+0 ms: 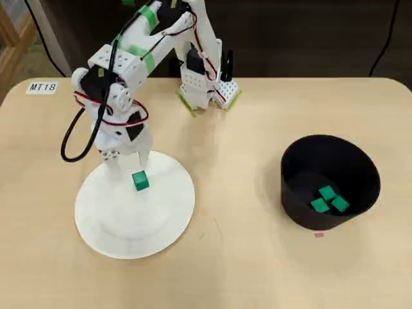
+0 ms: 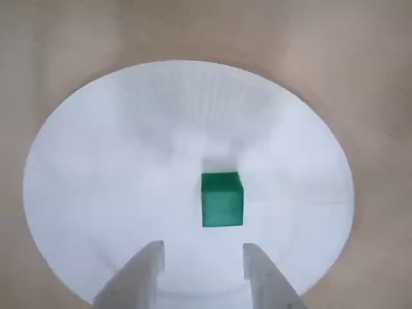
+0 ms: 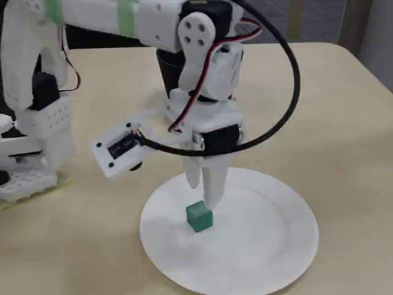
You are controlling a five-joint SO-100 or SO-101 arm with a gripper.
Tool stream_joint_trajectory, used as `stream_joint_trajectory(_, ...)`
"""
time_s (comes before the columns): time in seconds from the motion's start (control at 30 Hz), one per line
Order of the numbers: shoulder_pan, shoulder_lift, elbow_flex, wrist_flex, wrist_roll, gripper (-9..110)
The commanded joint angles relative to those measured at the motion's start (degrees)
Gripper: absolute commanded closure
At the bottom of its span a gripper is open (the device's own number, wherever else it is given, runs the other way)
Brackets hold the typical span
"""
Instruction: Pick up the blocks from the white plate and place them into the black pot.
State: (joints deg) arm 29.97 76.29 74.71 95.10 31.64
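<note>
Blocks: one green block (image 1: 141, 181) is sitting on the white plate (image 1: 103, 228), off-center toward the arm side in the overhead view. Three more blocks (image 1: 329, 199) are lying together at the bottom of the black pot (image 1: 302, 161), touching or nearly touching each other.

Claw (image 2: 202, 261) is hanging over the plate with fingers spread apart, holding nothing. In the wrist view both fingertips (image 2: 149, 257) are showing at the bottom edge, and the block (image 2: 222, 199) is sitting just ahead of the gap, shifted slightly right of its centerline, not between the fingers. In the fixed view the claw (image 3: 206, 187) is pointing almost straight down, its tips just behind the block (image 3: 199, 216); can't tell there whether they're touching it.

Plate and pot are sitting well apart on the light wooden surface (image 1: 244, 270), plate on the left and pot on the right in the overhead view. A label reading "MT18" (image 1: 42, 87) is stuck near the surface's upper-left corner.
</note>
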Motion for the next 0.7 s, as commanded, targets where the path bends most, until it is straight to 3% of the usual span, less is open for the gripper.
stream_joint_trajectory(0.0,0.79,4.75,1.67,0.18,-0.7,86)
stream_joint_trajectory(0.23,1.05,11.07,12.22,-1.93,-3.52,87)
stream_joint_trajectory(0.67,1.41,12.66,19.95,-12.22,-12.04,74)
